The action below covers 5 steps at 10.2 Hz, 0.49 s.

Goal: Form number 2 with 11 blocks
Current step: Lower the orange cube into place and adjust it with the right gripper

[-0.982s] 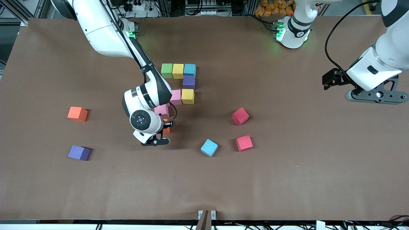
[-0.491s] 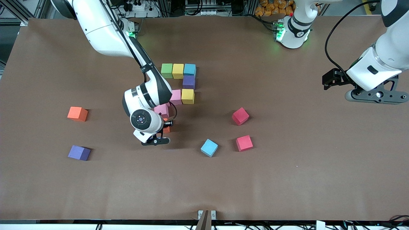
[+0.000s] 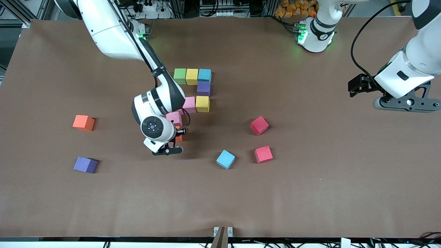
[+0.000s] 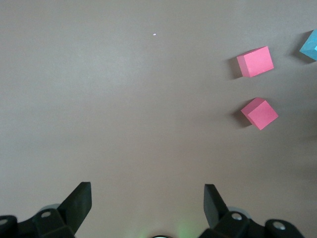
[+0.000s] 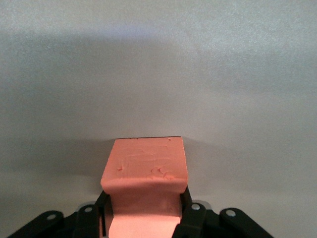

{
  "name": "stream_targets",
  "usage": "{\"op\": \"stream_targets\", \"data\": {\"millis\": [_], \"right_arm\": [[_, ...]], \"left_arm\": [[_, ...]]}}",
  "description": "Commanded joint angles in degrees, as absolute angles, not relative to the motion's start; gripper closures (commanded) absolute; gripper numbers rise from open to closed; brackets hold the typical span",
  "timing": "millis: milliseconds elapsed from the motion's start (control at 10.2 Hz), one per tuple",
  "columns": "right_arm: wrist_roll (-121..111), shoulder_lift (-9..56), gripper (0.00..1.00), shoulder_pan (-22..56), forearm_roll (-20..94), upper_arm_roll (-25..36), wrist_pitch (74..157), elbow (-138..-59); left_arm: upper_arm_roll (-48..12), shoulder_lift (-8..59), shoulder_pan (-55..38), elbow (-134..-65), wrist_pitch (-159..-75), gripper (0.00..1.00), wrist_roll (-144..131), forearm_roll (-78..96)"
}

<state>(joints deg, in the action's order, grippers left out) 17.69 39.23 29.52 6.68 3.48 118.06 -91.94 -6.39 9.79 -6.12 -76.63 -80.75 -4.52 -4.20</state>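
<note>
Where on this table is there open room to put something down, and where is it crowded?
Bare room: the table nearer the camera than the light blue block, and between the red blocks and the left gripper. Crowded around the number 2.

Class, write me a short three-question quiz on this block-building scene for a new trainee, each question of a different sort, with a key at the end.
1. True or false: the right gripper is shut on an orange foam cube.
2. Multiple choice: the left gripper is
A. shut on a red cube
B. open over bare table, waiting
C. pressing the green cube
3. Short answer: in the part-built digit's row farthest from the front camera, which colours run from the right arm's end?

Key
1. True.
2. B. Its fingers stand apart, empty.
3. Green foam cube, yellow foam cube, light blue foam cube.
</note>
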Motion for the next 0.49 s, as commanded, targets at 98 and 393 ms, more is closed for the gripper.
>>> {"op": "stream_targets", "data": {"millis": [98,393], "right_arm": [[18.6,37.7,1.0,29.7,5.5,3.0,119.4,-95.4],[20.2,37.7,1.0,29.7,5.5,2.5,119.3,-95.5]], "left_arm": [[-6.1,8.9,-6.0,-77.0,-80.1,0.0,-3.4,-3.4],[-6.1,9.0,-6.0,-77.0,-80.1,0.0,-3.4,-3.4]]}}
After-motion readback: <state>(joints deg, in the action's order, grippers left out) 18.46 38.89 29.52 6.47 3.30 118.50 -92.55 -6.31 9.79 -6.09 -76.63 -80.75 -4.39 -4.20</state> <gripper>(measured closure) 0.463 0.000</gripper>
